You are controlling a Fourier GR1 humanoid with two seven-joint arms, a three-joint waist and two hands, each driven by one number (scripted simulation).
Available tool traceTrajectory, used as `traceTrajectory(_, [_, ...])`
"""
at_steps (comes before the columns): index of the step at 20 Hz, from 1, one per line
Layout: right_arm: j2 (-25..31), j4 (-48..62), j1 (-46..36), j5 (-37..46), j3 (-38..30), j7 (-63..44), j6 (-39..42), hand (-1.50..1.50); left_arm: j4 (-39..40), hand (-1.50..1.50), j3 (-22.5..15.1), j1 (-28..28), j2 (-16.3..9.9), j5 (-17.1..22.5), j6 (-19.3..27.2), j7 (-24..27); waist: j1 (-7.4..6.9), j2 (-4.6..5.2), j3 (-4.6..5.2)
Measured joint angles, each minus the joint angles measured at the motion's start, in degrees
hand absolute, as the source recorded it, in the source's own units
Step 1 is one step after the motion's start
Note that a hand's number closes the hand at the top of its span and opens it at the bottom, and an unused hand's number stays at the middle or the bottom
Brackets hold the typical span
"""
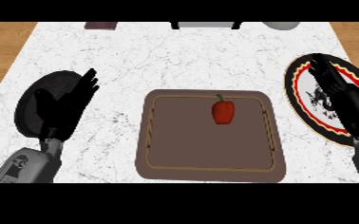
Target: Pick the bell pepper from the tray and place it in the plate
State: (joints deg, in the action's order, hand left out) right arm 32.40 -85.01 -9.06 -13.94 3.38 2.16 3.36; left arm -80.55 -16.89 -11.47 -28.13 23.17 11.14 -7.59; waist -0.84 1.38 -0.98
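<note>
Head view:
Bell pepper [223, 112]: lying on brown tray [210, 171], toward 1 o'clock.
Plate [300, 105]: 3 o'clock on worktop [175, 57].
Right hand [335, 92]: above plate, fingers straight.
Left hand [67, 105]: 9 o'clock, spread, resting.
Risk: round pepper may roll if gripped off-centre.

left hand [64, 105]: black, slender fingers | left forearm [28, 166]: grey, round dark marking | right hand [335, 88]: black

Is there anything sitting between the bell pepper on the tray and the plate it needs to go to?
Nothing stands on the counter between the bell pepper and the plate. Only the tray rim lies on that path, and the right hand shows over the plate itself.
</note>
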Motion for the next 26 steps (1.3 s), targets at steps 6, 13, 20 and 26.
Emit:
traceTrajectory(6, [-9.5,-1.8,-7.1,-4.3,5.7,-5.2,1.3,1.50,0.8,0.00,0.0,1.0,1.2,-4.3,5.5,-0.4,-0.93,-0.96,0.75])
traceTrajectory(13, [-2.5,-3.3,-8.2,21.4,12.3,-0.3,-9.4,1.50,1.3,0.00,-0.6,3.5,3.1,-5.1,8.3,-0.9,-0.80,-1.66,1.29])
traceTrajectory(20, [-14.7,5.4,-2.7,11.5,11.5,17.3,-7.8,-1.50,1.4,0.00,-1.4,5.6,5.5,-6.8,10.4,1.2,-0.47,-1.00,0.81])
traceTrajectory(26, [-10.3,10.7,-7.4,21.4,15.9,17.9,-5.5,-1.50,0.8,0.00,-1.8,5.8,6.7,-8.4,11.9,0.1,-0.07,-1.25,0.95])
